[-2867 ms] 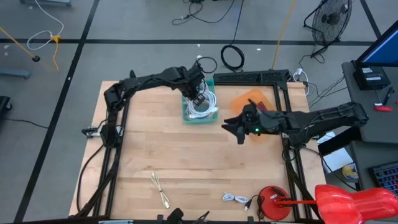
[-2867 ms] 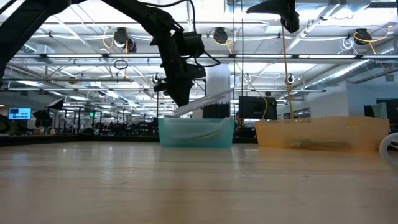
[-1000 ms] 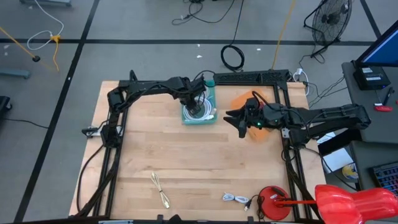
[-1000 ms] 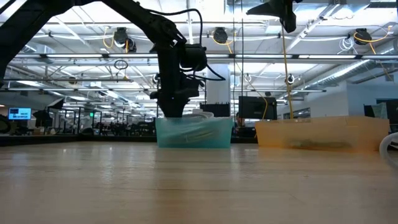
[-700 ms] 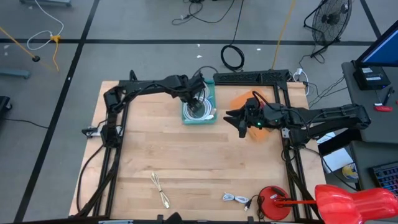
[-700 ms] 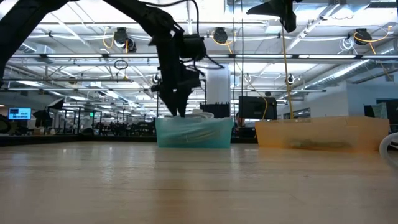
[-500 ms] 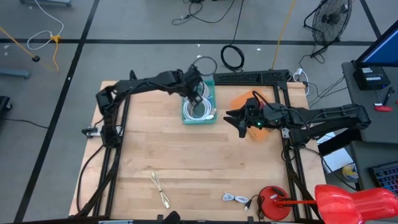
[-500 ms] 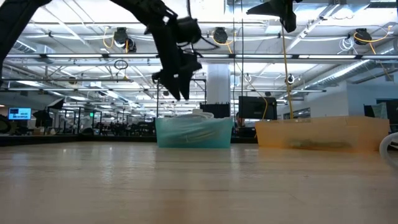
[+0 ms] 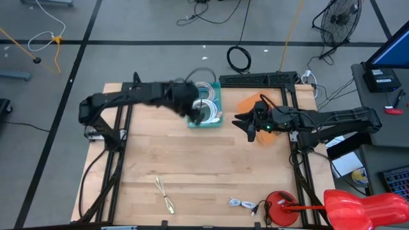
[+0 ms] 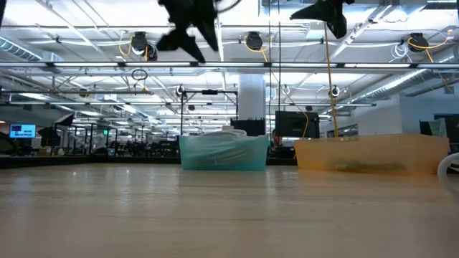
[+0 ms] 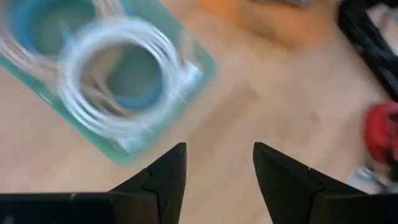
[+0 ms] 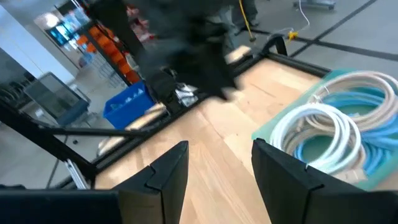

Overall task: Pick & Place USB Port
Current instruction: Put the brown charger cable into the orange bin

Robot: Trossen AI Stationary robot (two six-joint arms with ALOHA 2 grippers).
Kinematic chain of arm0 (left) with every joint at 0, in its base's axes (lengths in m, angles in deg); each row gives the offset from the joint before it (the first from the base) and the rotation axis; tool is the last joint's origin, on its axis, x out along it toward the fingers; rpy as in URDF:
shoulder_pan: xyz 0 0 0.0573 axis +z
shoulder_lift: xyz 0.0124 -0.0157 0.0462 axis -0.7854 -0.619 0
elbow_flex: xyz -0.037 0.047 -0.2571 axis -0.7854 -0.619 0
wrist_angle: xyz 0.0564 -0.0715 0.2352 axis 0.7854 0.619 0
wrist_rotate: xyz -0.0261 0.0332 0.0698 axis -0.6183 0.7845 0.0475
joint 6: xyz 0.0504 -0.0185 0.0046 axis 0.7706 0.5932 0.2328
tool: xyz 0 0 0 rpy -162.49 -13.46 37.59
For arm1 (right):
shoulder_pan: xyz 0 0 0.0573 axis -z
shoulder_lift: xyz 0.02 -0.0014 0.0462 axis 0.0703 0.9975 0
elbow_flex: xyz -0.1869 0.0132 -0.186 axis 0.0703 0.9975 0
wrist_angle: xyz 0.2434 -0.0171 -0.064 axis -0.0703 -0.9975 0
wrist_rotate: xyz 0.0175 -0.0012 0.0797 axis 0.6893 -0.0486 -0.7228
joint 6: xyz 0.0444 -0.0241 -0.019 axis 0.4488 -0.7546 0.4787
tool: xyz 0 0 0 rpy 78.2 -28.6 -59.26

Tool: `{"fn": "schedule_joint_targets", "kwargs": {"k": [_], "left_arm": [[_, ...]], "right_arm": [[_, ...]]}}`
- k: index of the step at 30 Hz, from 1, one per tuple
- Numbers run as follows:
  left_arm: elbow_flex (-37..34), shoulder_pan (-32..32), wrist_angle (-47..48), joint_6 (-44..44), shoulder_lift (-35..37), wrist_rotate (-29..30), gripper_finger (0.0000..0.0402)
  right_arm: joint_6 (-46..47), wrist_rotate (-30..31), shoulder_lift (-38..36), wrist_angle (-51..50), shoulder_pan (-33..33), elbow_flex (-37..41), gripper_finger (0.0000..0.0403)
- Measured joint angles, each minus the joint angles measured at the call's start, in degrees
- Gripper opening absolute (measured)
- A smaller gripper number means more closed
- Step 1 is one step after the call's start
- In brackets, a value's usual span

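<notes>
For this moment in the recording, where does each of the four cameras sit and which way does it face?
High: above the table, looking straight down; both arms show, left end effector beside the teal bin.
Low: at tabletop height, looking level across; arms enter from above.
Left wrist: on the left arm, looking down past its open fingers at the white cable coil.
Right wrist: on the right arm, facing across the table past its open fingers.
Shared: all four show the teal bin.

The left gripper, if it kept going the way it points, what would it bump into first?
Probably the bare wooden table. The left gripper is open, empty, and aimed at the wood just beside the teal plastic bin of coiled white cables. Depth is unclear, so it might clip the bin's edge.
</notes>
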Motion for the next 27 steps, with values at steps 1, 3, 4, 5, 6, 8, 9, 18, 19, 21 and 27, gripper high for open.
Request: {"fn": "schedule_joint_targets", "kwargs": {"k": [1, 3, 4, 5, 6, 8, 9, 18, 19, 21, 27], "left_arm": [[0.0, -2.6, 0.8, -2.8, 0.4, 0.5, 0.0186], [0.0, -8.1, 3.0, -8.5, 0.9, 1.9, 0.0186], [0.0, -10.9, 3.7, -11.8, 1.0, 3.1, 0.0186], [0.0, -13.7, 3.9, -15.0, 1.0, 4.2, 0.0186], [0.0, -16.5, 4.2, -18.1, 1.0, 5.3, 0.0186], [0.0, -21.7, 4.9, -24.2, 1.0, 7.5, 0.0186], [0.0, -23.9, 4.9, -27.3, 0.7, 8.7, 0.0186], [0.0, -40.3, 11.2, -55.7, -1.8, 13.2, 0.0186], [0.0, -41.6, 11.3, -58.7, -2.6, 13.0, 0.0186], [0.0, -44.8, 11.5, -64.3, -4.0, 12.1, 0.0186], [0.0, -49.4, 11.9, -77.1, -11.5, 2.2, 0.0186]], "right_arm": [[0.2, 0.0, -0.1, -0.8, 0.0, 0.0, 0.0169], [0.5, 0.0, -0.1, -0.7, 0.0, 0.0, 0.0169], [0.6, -0.1, -0.1, -0.7, 0.0, 0.0, 0.0169], [0.6, -0.1, -0.1, -0.8, 0.0, 0.0, 0.0169], [0.5, -0.1, -0.1, -0.8, 0.0, 0.0, 0.0169], [0.4, -1.0, -0.1, -0.9, -0.1, 0.0, 0.0169], [0.5, -1.2, -0.1, -1.1, -0.1, 0.0, 0.0169], [1.1, -2.6, -0.1, -1.6, -1.8, 0.0, 0.0169], [1.1, -2.7, -0.1, -1.6, -2.0, 0.0, 0.0169], [1.4, -2.7, -0.1, -1.6, -2.6, 0.0, 0.0169], [1.7, -3.0, -0.1, -1.6, -4.6, 0.0, 0.0169]]}}
